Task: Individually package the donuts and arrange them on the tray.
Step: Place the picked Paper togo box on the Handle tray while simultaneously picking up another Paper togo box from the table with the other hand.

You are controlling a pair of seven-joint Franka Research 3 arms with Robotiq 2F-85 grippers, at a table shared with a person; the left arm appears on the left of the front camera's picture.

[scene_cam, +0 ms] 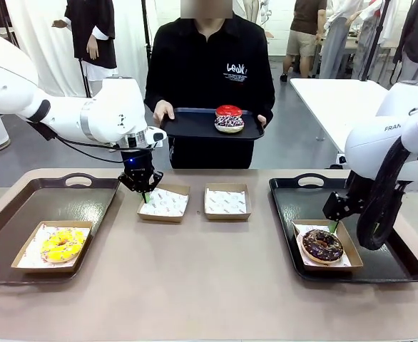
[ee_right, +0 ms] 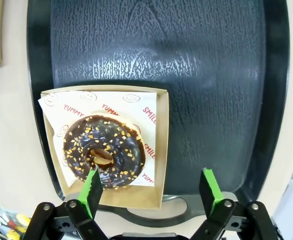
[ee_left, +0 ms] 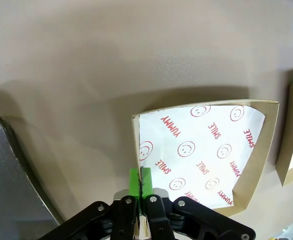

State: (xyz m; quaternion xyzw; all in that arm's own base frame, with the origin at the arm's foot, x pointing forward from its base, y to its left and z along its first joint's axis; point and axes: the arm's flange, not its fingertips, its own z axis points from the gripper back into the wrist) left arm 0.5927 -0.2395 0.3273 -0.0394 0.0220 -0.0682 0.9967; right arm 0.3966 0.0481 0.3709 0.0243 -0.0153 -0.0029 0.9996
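You have the yellow-glazed donut lying flat in a paper-lined carton on the left tray. The dark chocolate donut, flecked with pale crumbs, lies flat in another carton on the right tray. The glossy red donut sits just behind the sprinkled chocolate donut, both unboxed on the tray the person holds.

Table: the near strip is bare, giving open passage from side to side. Mid-table, the left carton and right carton stand just apart, with a narrow gap between them. The left gripper, clamped on the left carton's left wall, obstructs that side.

Left tray: far half bare, with the boxed yellow donut in its near corner.

Right tray: far half bare. The right gripper, jaws apart, hangs over the boxed chocolate donut.
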